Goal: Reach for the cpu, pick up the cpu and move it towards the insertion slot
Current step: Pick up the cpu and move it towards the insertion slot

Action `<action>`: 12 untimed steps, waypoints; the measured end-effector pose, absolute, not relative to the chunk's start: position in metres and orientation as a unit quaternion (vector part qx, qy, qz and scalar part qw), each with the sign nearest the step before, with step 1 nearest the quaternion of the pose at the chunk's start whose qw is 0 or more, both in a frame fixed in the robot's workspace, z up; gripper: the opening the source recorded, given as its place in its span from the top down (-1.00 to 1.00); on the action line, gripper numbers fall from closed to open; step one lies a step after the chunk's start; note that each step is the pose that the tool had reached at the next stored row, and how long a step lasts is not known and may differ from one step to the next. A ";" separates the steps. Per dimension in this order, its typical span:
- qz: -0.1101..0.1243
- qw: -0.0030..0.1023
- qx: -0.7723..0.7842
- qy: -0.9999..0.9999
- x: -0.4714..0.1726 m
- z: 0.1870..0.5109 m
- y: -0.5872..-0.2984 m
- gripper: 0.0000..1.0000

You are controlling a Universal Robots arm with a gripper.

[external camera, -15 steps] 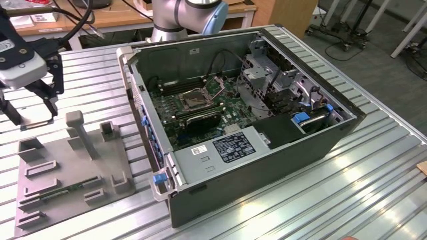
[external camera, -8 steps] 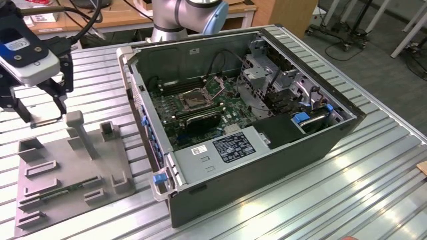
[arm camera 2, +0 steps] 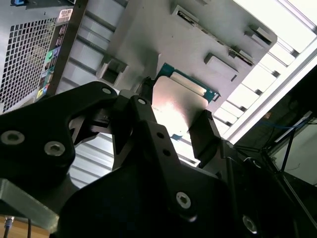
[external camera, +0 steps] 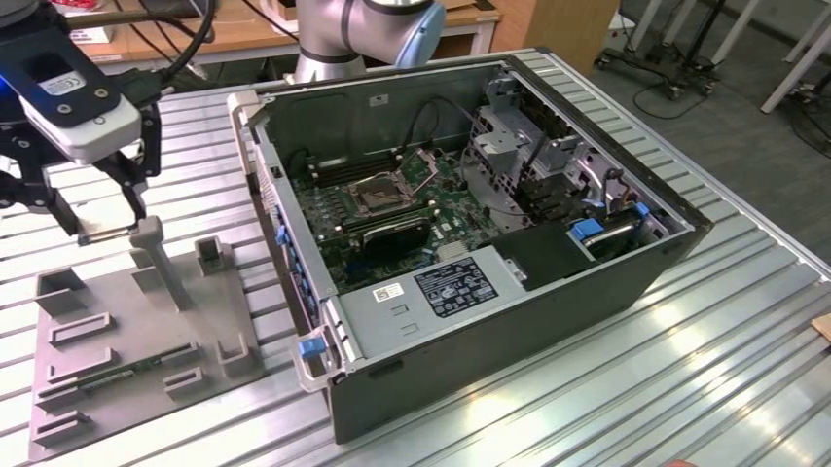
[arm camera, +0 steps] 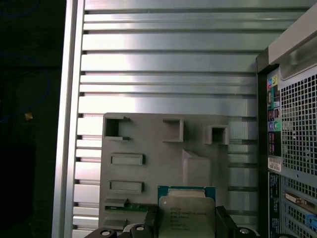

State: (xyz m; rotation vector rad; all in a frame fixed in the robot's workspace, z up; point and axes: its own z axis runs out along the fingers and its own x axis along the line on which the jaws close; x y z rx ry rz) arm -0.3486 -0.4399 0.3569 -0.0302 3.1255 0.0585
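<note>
The cpu [external camera: 112,233] is a thin square chip with a pale metallic face and a green rim. My gripper [external camera: 107,228] is shut on it, one black finger on each side. It hangs well above the grey fixture plate [external camera: 130,331] at the exterior view's left. In both wrist views the cpu [arm camera 2: 181,101] [arm camera: 187,213] sits between the fingers [arm camera 2: 205,134] [arm camera: 225,225], over the plate. The insertion slot [external camera: 383,190], a square socket with a shiny metal frame, lies on the green board inside the open computer case [external camera: 520,321], well off to the exterior view's right of my gripper.
The fixture plate carries upright posts [external camera: 154,255] and rectangular recesses, and a green memory stick [external camera: 124,373] lies in it. The case wall [external camera: 279,224] stands between the plate and the board. The arm's base [external camera: 350,34] rises behind the case, on the slatted metal table [external camera: 727,321].
</note>
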 end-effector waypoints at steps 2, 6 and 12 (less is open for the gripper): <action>0.019 0.008 -0.010 1.000 -0.346 0.357 -0.440 -0.08; 0.020 0.008 -0.010 1.000 -0.339 0.357 -0.440 -0.08; 0.020 0.008 -0.010 1.000 -0.329 0.357 -0.440 -0.08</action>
